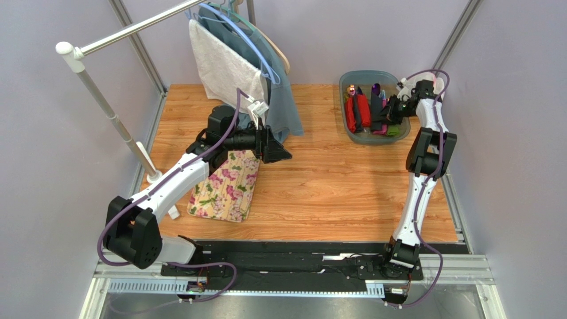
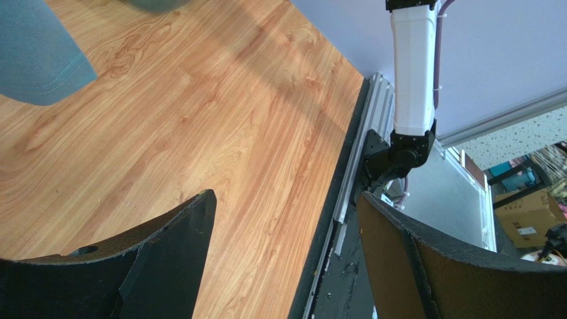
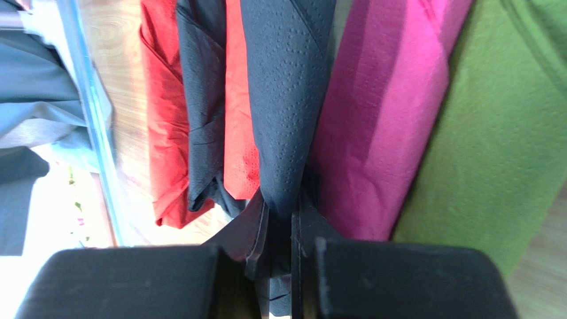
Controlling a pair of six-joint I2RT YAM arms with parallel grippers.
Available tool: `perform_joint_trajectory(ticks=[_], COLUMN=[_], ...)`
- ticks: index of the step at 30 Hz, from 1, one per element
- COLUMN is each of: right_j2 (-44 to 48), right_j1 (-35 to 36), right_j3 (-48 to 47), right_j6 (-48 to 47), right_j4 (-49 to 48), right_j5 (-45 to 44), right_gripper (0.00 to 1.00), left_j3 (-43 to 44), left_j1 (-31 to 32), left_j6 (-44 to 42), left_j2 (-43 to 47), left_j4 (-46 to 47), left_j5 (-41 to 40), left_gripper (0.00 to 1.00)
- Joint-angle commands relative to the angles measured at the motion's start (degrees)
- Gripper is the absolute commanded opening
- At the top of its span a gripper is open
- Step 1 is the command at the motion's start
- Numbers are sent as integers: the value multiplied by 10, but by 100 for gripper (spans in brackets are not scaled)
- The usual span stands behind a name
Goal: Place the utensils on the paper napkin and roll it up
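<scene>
Jaws of the right gripper [image 3: 279,216] are pressed together on the lower end of the paper napkin [image 3: 286,100], a very dark navy sheet with a fine dotted emboss, folded into a long strip. The strip runs up the middle of the right wrist view. On one side it lies against a red roll [image 3: 160,133], whose folds enclose a 2nd dark strip [image 3: 199,113]. On the other side it touches a pink roll [image 3: 379,119], and a green roll [image 3: 492,146] lies just beyond that.

From the top camera, the right arm reaches to the far right corner of the wooden table [image 1: 333,193], its gripper down inside a translucent grey bin [image 1: 343,100] that holds these rolls. A slim purple-tinted piece [image 1: 377,90] stands at the bin's far side, too small to identify as a utensil.

The left gripper [image 1: 278,151] hangs over the table's left half, just beyond the far end of a floral cloth mat [image 1: 226,189]. Its 2 fingers [image 2: 166,259] are spread wide, with nothing but bare wood between them. Behind it, a white towel [image 1: 219,63] and a teal garment [image 1: 283,106] hang from hangers on a white rack [image 1: 113,119].
</scene>
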State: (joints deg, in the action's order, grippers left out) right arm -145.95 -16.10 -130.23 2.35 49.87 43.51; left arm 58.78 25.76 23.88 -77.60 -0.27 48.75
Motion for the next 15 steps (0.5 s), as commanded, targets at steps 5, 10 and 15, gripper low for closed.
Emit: perform_joint_trajectory(ticks=[5,10,15], right_j2=[52,30,5], right_j1=[12,12,11], right_j3=[2,-1,-20], right_j6=[39,28,4], right_j4=[-27,-17,8], right_j5=[50,15,-16], right_gripper=[0,0,0], left_j3=[12,12,7], left_j1=[-3,-3,-3], left_j6=[13,14,13], left_j2=[3,6,7], left_j4=[38,35,28], left_j5=[14,15,10], left_gripper=[86,86,86])
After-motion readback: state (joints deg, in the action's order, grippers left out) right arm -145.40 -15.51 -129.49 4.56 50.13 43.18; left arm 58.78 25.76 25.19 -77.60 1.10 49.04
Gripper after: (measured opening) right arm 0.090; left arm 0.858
